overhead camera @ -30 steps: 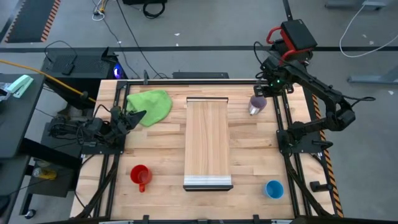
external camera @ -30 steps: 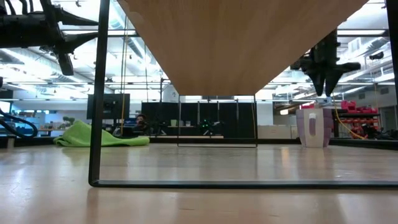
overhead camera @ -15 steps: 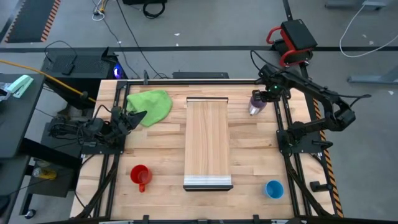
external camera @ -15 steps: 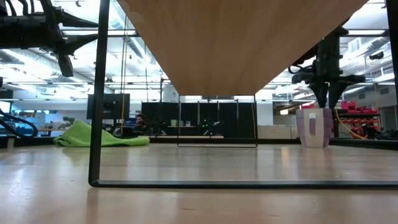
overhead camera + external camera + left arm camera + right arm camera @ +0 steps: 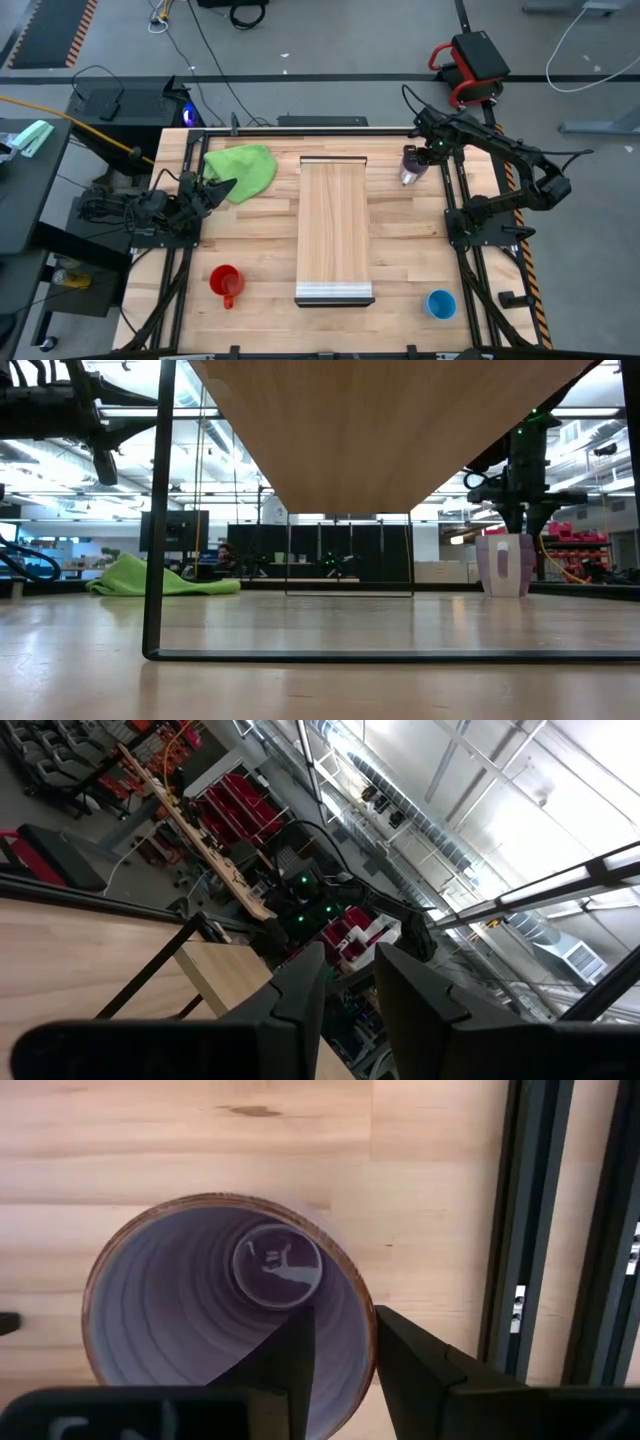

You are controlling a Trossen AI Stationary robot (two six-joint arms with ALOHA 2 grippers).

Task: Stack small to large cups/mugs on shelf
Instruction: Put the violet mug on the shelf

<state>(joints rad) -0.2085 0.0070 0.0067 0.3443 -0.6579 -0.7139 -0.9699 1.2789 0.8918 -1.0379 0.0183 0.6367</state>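
Note:
The translucent purple mug (image 5: 411,167) stands upright on its base on the table at the far right, right of the shelf (image 5: 335,230). My right gripper (image 5: 527,525) is part open astride its wall, fingertips below the rim, pointing down. In the right wrist view one finger (image 5: 292,1348) stands inside the mug and the other (image 5: 412,1352) outside the wall (image 5: 366,1320); I see no touch. The red mug (image 5: 226,283) stands near left, the blue cup (image 5: 440,303) near right. My left gripper (image 5: 214,188) waits open at the table's left edge, beside the green cloth.
A green cloth (image 5: 242,170) lies at the far left of the table. Black frame rails (image 5: 458,200) run along the right side close to the purple mug, and others (image 5: 175,250) along the left. In the low view the shelf's metal leg (image 5: 155,510) stands in front.
My right gripper has come down toward the purple mug, from just above it to astride its wall, fingertips below the rim, and has rolled a little about its own pointing line. The mug has stayed where it was.

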